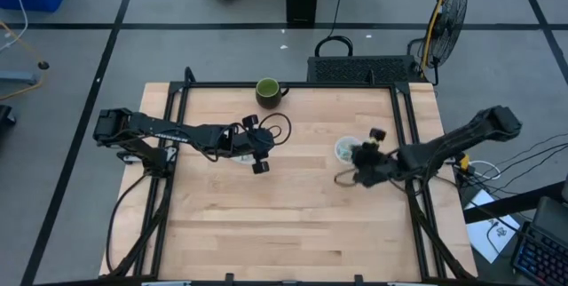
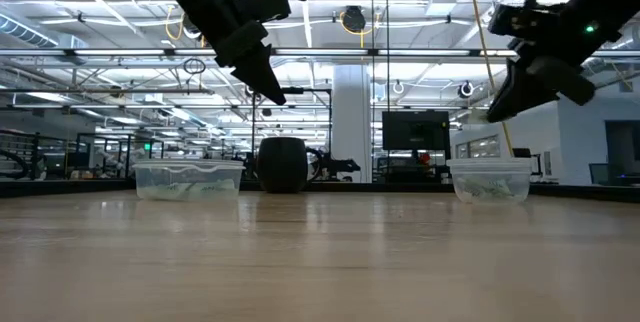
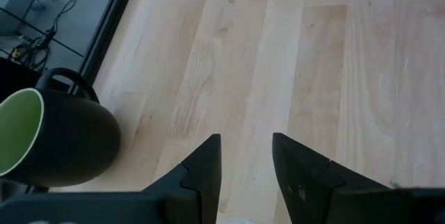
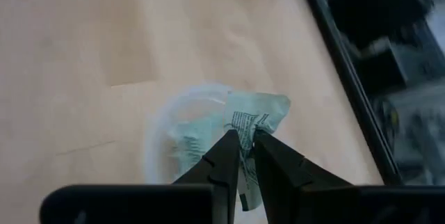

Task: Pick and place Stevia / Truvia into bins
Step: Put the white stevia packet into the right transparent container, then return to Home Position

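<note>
My right gripper (image 4: 241, 151) is shut on a pale green and white Stevia sachet (image 4: 259, 116), held in the air over the round clear cup (image 4: 167, 137). That cup (image 1: 344, 150) stands at the table's right and holds more sachets. The rounded-square tub (image 2: 187, 178), also with sachets in it, stands at the left, mostly hidden under my left arm in the high view. My left gripper (image 3: 245, 158) hangs open above the bare table near the tub, with nothing between its fingers. My right gripper pinches the sachet between its two fingers, which meet on its printed face (image 4: 245, 125) partway in from one edge. The fingers slant down from the table's right side. The sachet is lifted clear, above the cup, and its free part sticks out past the fingertips.
A dark green mug (image 1: 269, 91) with a handle stands at the table's far edge, close to my left arm. Black frame rails (image 1: 408, 144) run along the table's sides. Bare wood lies open across the near half of the table (image 1: 284, 233).
</note>
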{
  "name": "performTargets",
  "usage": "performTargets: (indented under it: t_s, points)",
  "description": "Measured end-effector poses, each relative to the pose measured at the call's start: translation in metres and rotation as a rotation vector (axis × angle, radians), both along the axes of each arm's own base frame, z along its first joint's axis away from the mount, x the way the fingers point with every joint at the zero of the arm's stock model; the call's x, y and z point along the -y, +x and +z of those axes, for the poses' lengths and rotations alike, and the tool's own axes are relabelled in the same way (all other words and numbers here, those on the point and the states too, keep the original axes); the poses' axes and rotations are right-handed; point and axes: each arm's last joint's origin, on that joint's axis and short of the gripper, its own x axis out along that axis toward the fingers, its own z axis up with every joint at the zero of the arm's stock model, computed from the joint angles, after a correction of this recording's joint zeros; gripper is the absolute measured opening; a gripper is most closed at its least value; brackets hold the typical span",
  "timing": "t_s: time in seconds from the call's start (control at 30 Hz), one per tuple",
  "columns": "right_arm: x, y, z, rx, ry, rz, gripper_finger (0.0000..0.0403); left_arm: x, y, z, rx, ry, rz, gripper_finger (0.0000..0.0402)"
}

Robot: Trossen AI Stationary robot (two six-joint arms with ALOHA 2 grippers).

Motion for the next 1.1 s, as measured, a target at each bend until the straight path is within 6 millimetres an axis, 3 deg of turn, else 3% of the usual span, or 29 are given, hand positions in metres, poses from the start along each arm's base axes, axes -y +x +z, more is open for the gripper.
performTargets:
  t_s: [0.1,0.23,0.5,0.73,1.1]
  points:
    - [0.014,-0.003,0.005,0.011,0.058,-0.063,0.0041,0.0,0.0,0.0,0.0,0.001,0.0,0.0136]
    - [0.022,0.004,0.006,-0.013,0.17,0.008,0.0056,0.0,0.0,0.0,0.0,0.001,0.0,0.0136]
    - [0.032,0.014,-0.004,-0.069,0.303,0.019,0.0135,0.0,0.0,0.0,0.001,0.0,0.001,0.0136]
    - [0.033,0.018,-0.009,-0.123,0.293,0.066,0.0182,0.0,0.0,0.0,0.001,-0.001,0.003,0.0136]
    - [0.034,0.013,0.012,0.016,0.282,0.12,0.0174,0.0,-0.002,-0.001,-0.012,-0.013,0.027,0.0136]
